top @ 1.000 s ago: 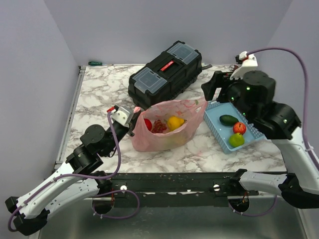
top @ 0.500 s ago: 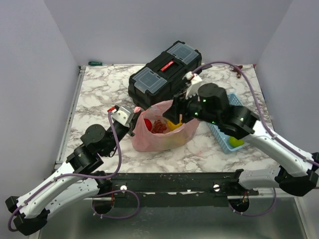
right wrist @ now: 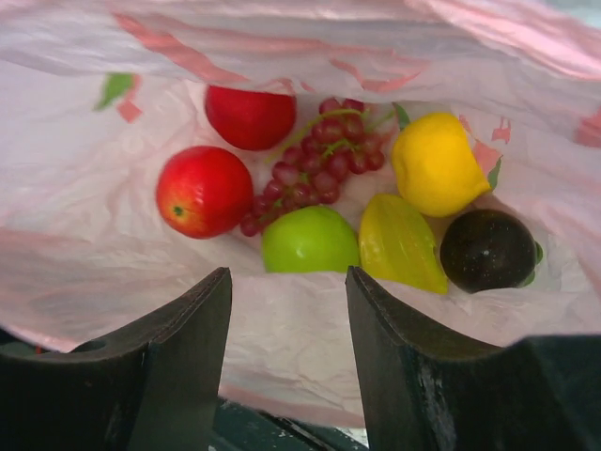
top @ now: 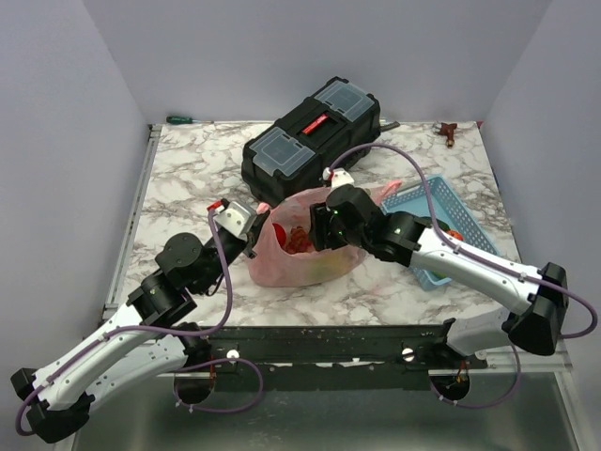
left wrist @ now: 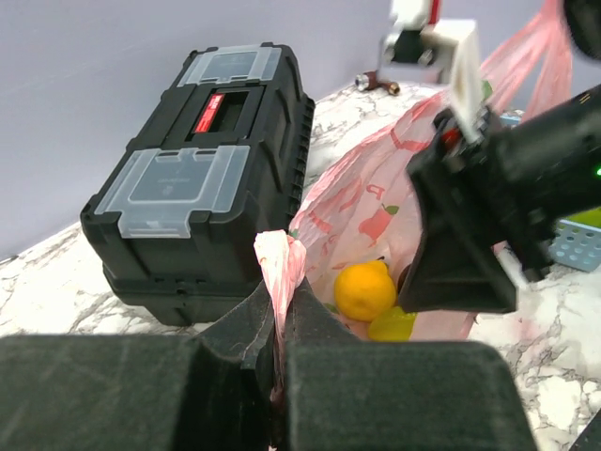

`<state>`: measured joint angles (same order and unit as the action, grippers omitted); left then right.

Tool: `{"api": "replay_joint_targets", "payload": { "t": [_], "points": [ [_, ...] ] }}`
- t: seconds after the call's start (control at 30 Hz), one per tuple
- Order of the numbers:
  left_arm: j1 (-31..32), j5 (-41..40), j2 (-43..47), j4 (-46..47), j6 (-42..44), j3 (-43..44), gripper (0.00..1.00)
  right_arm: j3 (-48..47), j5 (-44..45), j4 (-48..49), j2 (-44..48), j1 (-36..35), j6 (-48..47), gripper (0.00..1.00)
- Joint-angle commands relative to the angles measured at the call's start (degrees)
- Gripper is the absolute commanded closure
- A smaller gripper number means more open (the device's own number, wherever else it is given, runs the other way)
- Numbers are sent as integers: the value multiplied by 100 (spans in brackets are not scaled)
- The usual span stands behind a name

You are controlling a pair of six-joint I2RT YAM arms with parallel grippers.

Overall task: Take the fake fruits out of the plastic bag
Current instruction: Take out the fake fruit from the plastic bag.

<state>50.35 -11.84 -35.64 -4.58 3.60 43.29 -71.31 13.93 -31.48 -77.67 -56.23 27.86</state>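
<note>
The left gripper (left wrist: 280, 315) sits at the near left of the plastic bag (top: 300, 268). Its fingers are pressed together on a twisted bit of the bag's rim and hold that side of the mouth up. Just right of it, the right gripper (right wrist: 286, 315) hangs over the open mouth, fingers apart with nothing between them, aimed down into the bag.

The fake fruits (right wrist: 310, 240) lie on the bag's floor:
- a green apple (right wrist: 308, 242) directly under the gap between the fingers
- a red apple (right wrist: 204, 191) to one side of the green apple
- a yellow-green fruit (right wrist: 399, 242) and a dark round fruit (right wrist: 488, 249) to its other side
- a grape bunch (right wrist: 319, 167), a second red fruit (right wrist: 250, 116) and a lemon (right wrist: 435, 164) beyond them

The step in hand looks like the reach-in for another fruit. The next move calls for a straight descent through the mouth without snagging the thin film, then a close on one fruit, most likely the green apple. The other arm must hold the rim meanwhile.

The bag's long axis runs from near left to far right, and its mouth faces upward. Right of the bag is a light blue basket (top: 441, 202), partly hidden by the right arm. Farther back stands a black toolbox (top: 315, 136).
</note>
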Motion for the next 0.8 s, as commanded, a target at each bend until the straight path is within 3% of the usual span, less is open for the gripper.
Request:
{"api": "replay_joint_targets", "payload": {
  "t": [0.0, 0.3, 0.77],
  "points": [
    [2, 354, -69, -80, -33, 182, 100, 191, 373, 322, -332, -98, 94, 44],
    [26, 468, -143, -110, -65, 206, 100, 23, 731, 340, -1198, -291, 9, 40],
    [66, 451, -195, -131, -39, 225, 100, 961, 681, 847, -1608, -578, 238, 19]
  ]
}}
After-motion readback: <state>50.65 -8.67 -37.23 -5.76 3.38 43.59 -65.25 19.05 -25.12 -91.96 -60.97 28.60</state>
